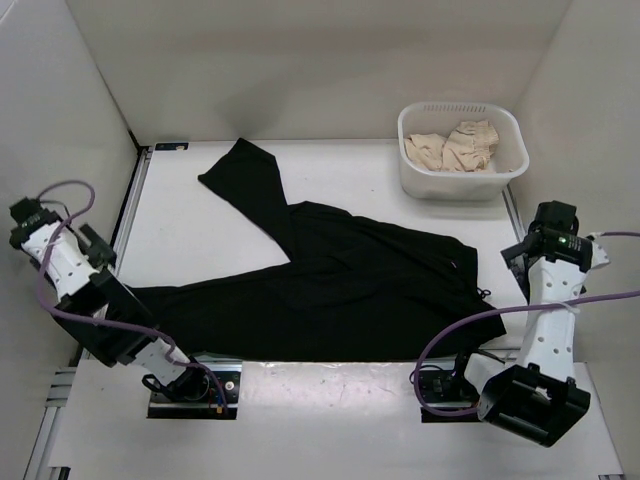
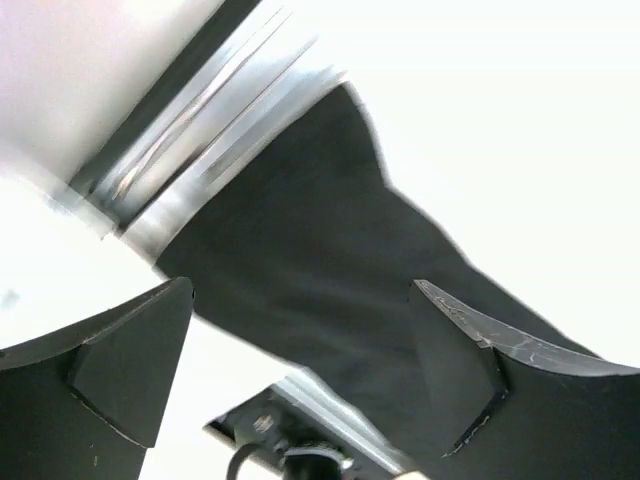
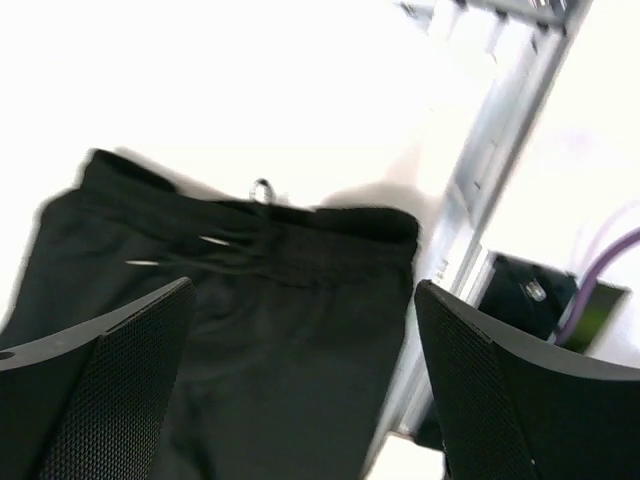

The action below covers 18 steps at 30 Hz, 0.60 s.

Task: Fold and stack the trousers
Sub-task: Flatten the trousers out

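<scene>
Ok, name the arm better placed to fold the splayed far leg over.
Probably left: the left tool hangs open over the near leg's end, and the far leg of the trousers lies on that side; the right tool hangs over the waistband.

Black trousers lie unfolded on the table, legs splayed leftward.

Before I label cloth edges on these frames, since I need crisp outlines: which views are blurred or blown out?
Top external: sharp and evenly lit, though the trousers read as nearly flat black. Left wrist: table blown out to white, rail streaked with blur, trouser edge soft. Right wrist: table likewise white, waistband slightly blurred.
</scene>
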Available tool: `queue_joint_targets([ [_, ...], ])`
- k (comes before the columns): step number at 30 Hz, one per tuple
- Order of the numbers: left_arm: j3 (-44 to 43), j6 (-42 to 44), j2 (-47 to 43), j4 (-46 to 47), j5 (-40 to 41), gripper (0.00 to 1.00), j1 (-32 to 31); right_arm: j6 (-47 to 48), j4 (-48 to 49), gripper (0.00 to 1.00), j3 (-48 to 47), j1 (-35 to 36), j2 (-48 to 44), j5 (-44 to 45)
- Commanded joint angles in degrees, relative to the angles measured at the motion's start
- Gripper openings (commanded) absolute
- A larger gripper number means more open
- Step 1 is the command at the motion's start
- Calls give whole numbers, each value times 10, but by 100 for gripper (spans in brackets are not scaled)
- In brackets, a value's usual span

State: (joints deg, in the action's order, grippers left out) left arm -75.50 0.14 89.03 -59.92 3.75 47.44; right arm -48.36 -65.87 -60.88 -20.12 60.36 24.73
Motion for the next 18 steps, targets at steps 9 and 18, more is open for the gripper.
queue_joint_targets([
  [9,-293,-1,169,14,-225,100,-283,70,152,91,-72,47,104,-114],
  [18,-546,-1,485,135,-14,100,-459,38,209,88,-125,79,289,-172],
])
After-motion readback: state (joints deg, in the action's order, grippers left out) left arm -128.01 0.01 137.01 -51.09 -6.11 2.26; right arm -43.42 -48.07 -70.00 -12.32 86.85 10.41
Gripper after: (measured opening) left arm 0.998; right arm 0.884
